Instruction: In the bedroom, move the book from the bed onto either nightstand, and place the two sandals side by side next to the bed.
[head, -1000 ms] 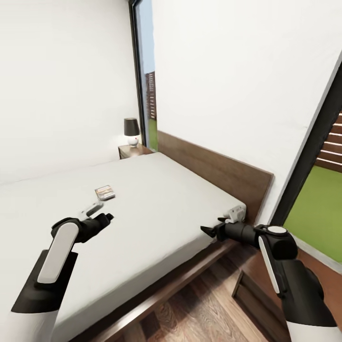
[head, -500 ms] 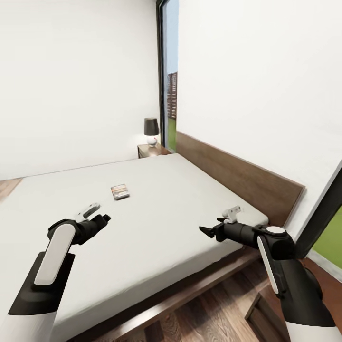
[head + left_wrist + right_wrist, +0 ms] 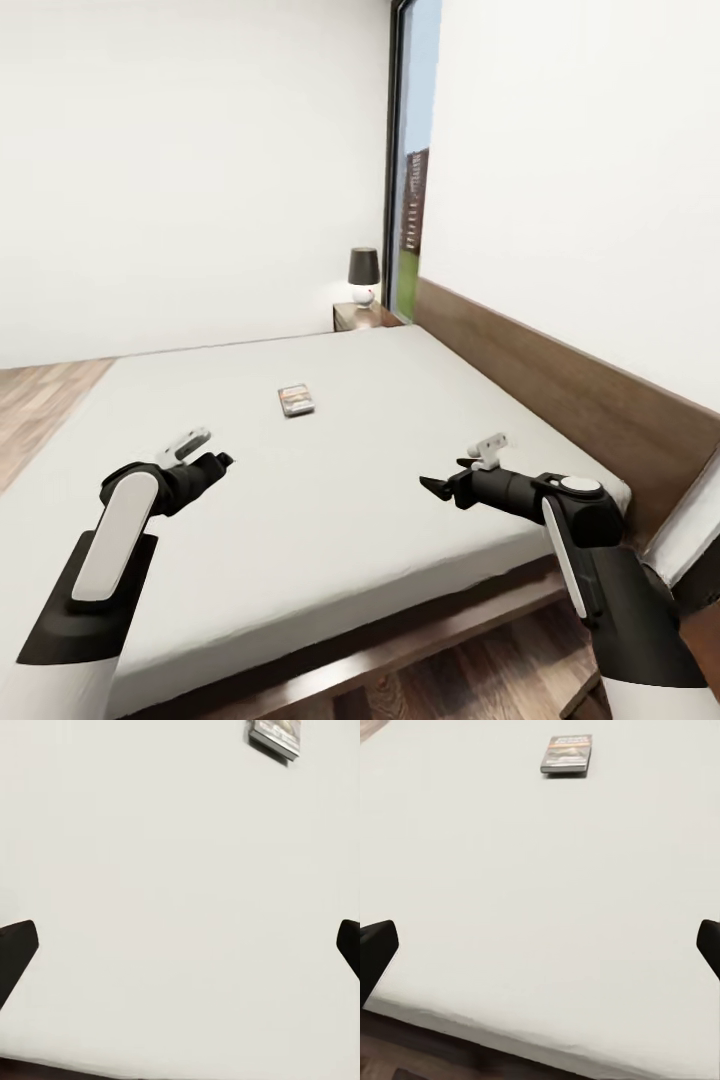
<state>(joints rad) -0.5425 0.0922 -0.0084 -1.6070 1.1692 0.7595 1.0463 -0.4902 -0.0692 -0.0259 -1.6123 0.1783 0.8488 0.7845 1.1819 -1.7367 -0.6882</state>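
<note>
Book [image 3: 295,400], a small thin paperback with a dark cover and an orange band, lying flat on the pale mattress of the bed [image 3: 330,470], roughly midway across its width and toward the headboard half; it touches nothing but the mattress. Bed frame and headboard [image 3: 570,385] are dark brown wood, the headboard running along the white wall on the right of the head view. Nightstand [image 3: 362,316], a low dark brown cabinet, stands at the far corner of the bed just beside the headboard end, and carries a lamp [image 3: 363,275] with a white round base and a dark grey shade. Behind the nightstand a tall black-framed window [image 3: 412,170] shows sky, a slatted structure and a strip of grass. Wood-plank floor [image 3: 45,405] is visible past the far left edge of the mattress and along the near edge of the frame. Left hand [image 3: 205,462] hovers above the near left part of the mattress, well apart from the book, empty, its fingers spread wide as seen in the left wrist view, where the two dark fingertips [image 3: 16,949] sit at opposite edges with bare mattress between them and the book [image 3: 276,735] far ahead. Right hand [image 3: 445,485] hovers above the near right part of the mattress, likewise empty and spread wide; the right wrist view shows its fingertips [image 3: 375,949] at opposite edges and the book [image 3: 568,754] well ahead.
</note>
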